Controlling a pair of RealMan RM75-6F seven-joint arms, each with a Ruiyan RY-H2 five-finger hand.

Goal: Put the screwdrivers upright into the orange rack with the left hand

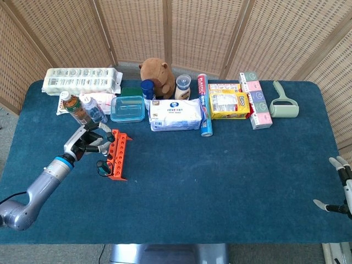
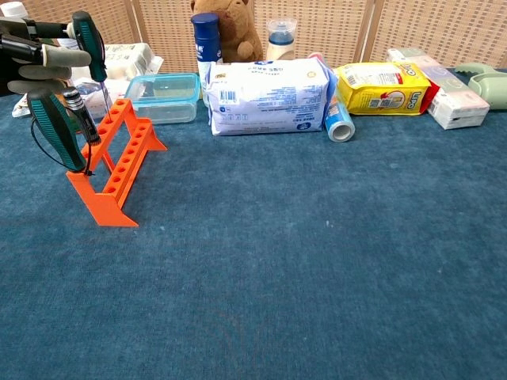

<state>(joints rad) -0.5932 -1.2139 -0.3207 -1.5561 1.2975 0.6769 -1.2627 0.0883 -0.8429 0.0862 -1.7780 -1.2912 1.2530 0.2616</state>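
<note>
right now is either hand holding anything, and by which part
The left hand holds a screwdriver by its green-black handle, shaft pointing down over the orange rack. The right hand holds nothing.

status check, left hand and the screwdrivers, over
Left hand holds a screwdriver upright over the orange rack's far end. One screwdriver already stands at the near end. Right hand open, table edge. Nothing blocking.

An orange rack (image 2: pixel 116 161) stands on the table. One green-handled screwdriver (image 2: pixel 55 131) stands upright at its near end; a second screwdriver (image 2: pixel 89 47) is pinched between fingers (image 2: pixel 49 57), tip over the rack.
</note>
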